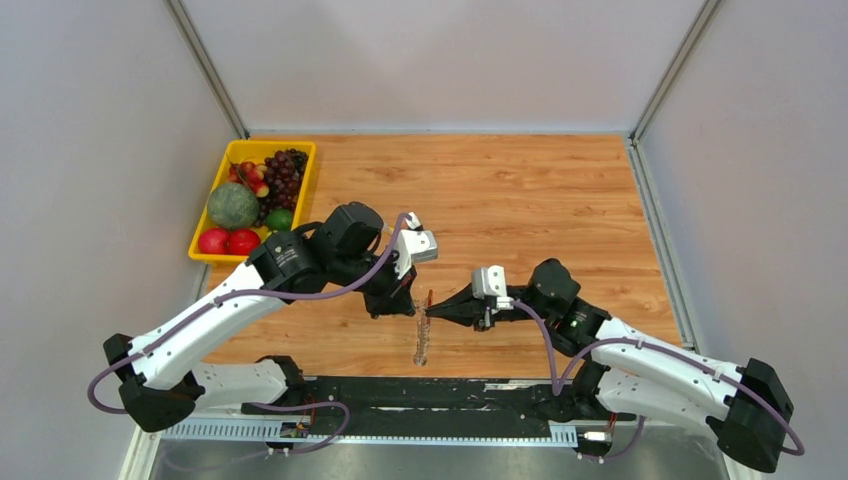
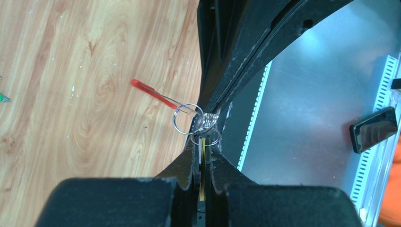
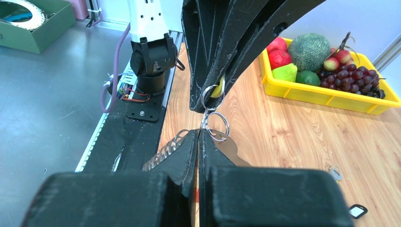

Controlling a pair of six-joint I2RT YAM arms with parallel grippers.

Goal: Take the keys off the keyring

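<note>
Two black grippers, left gripper [image 1: 405, 300] at 9 o'clock and right gripper [image 1: 441, 309] at 3 o'clock, clamp tight on the silver keyring [image 1: 429, 298] above the wooden table [image 1: 520, 190] near its 6 o'clock edge, seemingly bracing it to pull off its dangling flat silver-grey metal keys [image 1: 421, 345].

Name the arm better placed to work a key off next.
Right, probably: right gripper is clamped at the keys; left gripper just pinches a thin yellow-edged tag, anchoring it.

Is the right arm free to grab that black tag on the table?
Probably not: right gripper is shut on the keys, chained by rings to left gripper; the black tag lies uncovered.
</note>
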